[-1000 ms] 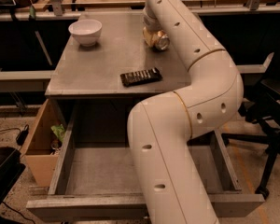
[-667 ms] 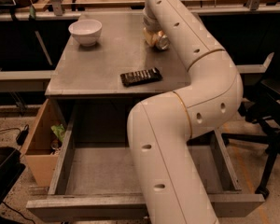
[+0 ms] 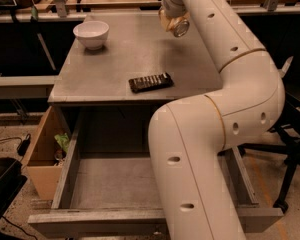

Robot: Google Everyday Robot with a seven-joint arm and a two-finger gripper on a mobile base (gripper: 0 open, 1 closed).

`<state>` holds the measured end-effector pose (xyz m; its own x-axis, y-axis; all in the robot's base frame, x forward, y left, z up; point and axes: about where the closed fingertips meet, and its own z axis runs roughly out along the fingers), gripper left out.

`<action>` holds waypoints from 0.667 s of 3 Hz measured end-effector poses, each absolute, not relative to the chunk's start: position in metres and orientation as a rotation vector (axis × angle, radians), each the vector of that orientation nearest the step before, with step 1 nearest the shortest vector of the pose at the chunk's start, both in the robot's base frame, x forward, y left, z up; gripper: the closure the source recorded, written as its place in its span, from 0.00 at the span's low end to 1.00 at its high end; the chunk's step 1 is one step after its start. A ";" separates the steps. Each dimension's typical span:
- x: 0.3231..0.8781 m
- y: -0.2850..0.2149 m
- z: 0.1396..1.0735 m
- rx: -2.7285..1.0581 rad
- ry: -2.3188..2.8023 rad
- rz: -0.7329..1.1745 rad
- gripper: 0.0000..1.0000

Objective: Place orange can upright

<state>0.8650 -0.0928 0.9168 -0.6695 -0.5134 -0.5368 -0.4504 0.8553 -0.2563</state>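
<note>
The orange can [image 3: 176,26] is at the far right of the grey table [image 3: 115,59], tilted, with its round silver end facing me. It appears lifted a little off the tabletop. My gripper [image 3: 169,16] is at the end of the white arm, right over and around the can, shut on it. The arm's wrist hides most of the fingers and the can's body.
A white bowl [image 3: 91,34] stands at the table's back left. A black wrapped snack bar lies near the front edge. An open drawer [image 3: 110,184] juts out under the table. A cardboard box [image 3: 39,156] is on the floor at left, a chair base [image 3: 290,154] at right.
The can has risen from the tabletop with my gripper and its silver end has turned more towards me. Bowl and snack bar have not moved.
</note>
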 end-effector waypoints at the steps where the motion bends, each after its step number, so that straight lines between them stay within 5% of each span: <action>1: 0.860 -0.103 0.959 -0.673 2.318 -0.111 1.00; 2: 0.832 -0.110 1.031 -0.629 2.161 -0.054 1.00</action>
